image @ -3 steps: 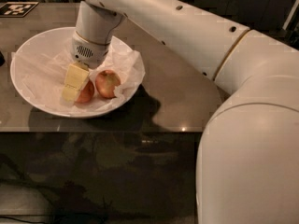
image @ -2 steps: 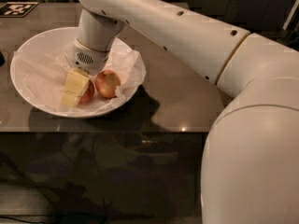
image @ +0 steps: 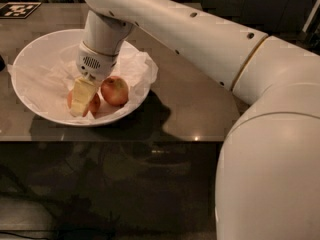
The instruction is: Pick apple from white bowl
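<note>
The white bowl point(image: 24, 59) stands on the table at the left, lined with crumpled white tissue point(image: 141, 68). Two apples lie in its near half. My gripper point(image: 81, 100) reaches down from the arm into the bowl and sits right on the left, red-orange apple point(image: 94, 105). Its yellow tip covers the middle of that apple, so only the apple's left and right edges show. The other apple point(image: 115, 90), with a paler patch, lies just to the right of the gripper, close to the first one.
The brown table point(image: 190, 109) runs right of the bowl, with its front edge just below the bowl. A black-and-white marker point(image: 17, 9) lies at the far left. My white arm point(image: 200, 39) spans the table from the right.
The gripper has come down a little lower over the left apple. Both apples and the bowl have stayed in place.
</note>
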Available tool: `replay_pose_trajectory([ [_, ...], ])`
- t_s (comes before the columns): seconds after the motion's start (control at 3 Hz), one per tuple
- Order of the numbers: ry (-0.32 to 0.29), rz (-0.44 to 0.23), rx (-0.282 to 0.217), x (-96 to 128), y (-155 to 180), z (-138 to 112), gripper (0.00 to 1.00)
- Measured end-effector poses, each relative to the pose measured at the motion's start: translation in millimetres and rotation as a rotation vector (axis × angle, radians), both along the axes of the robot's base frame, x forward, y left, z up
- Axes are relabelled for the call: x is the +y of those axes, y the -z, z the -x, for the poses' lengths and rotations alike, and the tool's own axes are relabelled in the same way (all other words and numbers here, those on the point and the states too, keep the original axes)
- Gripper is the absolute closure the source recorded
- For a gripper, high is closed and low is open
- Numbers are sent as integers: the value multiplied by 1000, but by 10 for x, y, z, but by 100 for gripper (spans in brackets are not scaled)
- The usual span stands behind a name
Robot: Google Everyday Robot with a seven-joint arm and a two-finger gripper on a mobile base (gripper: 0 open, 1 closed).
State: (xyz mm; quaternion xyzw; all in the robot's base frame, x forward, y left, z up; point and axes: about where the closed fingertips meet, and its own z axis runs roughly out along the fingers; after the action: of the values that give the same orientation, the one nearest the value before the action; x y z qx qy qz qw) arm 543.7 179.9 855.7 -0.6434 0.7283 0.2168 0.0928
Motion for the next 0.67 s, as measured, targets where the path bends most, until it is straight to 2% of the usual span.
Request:
replay_pose_trajectory([
  [0.67,0,0,0,0,-3,1,89],
])
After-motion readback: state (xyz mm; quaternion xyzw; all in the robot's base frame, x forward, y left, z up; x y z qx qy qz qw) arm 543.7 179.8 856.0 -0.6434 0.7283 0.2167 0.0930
